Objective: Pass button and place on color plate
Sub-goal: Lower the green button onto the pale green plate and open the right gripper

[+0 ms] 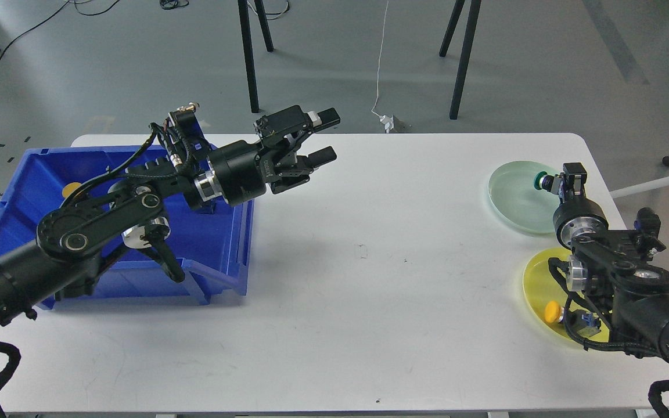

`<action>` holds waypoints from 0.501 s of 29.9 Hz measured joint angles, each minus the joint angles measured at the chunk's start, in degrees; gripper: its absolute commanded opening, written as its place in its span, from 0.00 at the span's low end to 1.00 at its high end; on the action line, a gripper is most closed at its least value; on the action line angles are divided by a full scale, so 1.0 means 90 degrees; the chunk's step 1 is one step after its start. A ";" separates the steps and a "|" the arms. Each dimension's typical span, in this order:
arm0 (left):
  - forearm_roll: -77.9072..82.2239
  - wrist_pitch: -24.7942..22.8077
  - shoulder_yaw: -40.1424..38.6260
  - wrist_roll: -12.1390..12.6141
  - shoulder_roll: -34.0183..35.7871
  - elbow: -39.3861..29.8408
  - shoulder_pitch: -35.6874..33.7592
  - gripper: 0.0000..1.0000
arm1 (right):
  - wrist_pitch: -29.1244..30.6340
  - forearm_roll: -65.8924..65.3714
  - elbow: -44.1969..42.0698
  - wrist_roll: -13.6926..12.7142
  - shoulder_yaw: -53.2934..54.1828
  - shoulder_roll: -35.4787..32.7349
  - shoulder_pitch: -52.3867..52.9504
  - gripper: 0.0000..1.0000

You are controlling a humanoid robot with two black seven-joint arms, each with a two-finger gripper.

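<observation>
Up on the white table there were two round plates, one blue bin and three buttons that I could count. One arm came in from each side, so two arms in all.

The left gripper hung in the air over the table, just past the right wall of the blue bin. Its two fingers were wide apart and held nothing. Inside the bin, near its back left corner, a yellow button peeked out from behind the arm.

The right gripper was far away on the other side, over the right edge of the pale green plate. A green button sat at its tip, sticking out to the left above the plate. The gripper looked small and dark there, but its fingers pinched the button.

Just in front of the green plate lay the yellow plate, partly hidden by the right arm. One button with a yellow cap lay on it, tipped on its side.
</observation>
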 measured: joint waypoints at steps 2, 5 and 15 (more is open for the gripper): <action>0.0002 0.0000 0.0002 0.0000 -0.0002 0.0000 0.0000 0.92 | 0.0000 0.0003 -0.0009 0.0000 -0.0001 0.0006 0.0001 0.55; 0.0004 0.0000 0.0003 0.0000 -0.0002 0.0000 0.0000 0.92 | -0.0008 0.0004 -0.0010 0.0011 -0.0001 0.0015 0.0002 0.71; 0.0006 0.0000 0.0003 0.0000 -0.0004 0.0001 0.0000 0.92 | -0.0020 0.0017 0.0009 0.0055 0.0045 0.0018 0.0032 0.98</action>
